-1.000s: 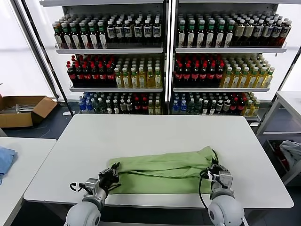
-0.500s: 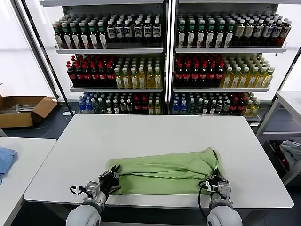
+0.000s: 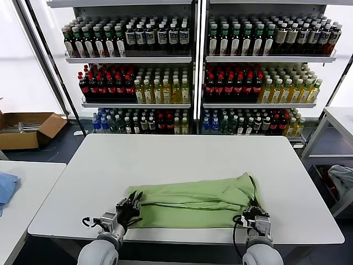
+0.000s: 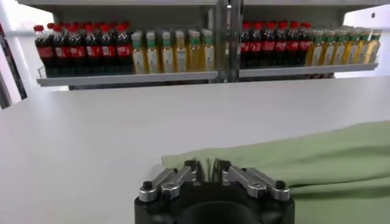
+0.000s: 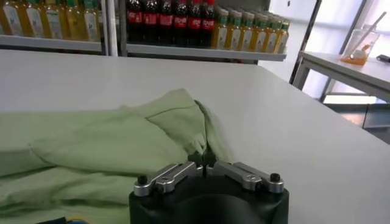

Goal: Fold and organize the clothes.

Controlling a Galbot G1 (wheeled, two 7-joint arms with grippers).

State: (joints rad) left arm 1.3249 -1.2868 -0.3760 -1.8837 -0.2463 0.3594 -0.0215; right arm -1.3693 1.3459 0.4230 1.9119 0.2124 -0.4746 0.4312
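While folded into a long band, green polo shirt (image 3: 193, 200) lies left-right along worktop (image 3: 182, 154) near edge. Left gripper (image 3: 130, 206) at its left end, right gripper (image 3: 253, 213) at its right end. Both jaws narrowly parted, cloth between them; hold unclear.

Folded polo shirt (image 3: 193, 201) is hiding its collar and print

Its buttons and chest print are lying out of sight inside the folds; bottle labels on the shelves (image 3: 190, 58) are reading too small, and a blue cloth (image 3: 4, 186) is running off the left edge.

White table (image 3: 182, 157), 1 folded green shirt (image 3: 193, 201) flat on it
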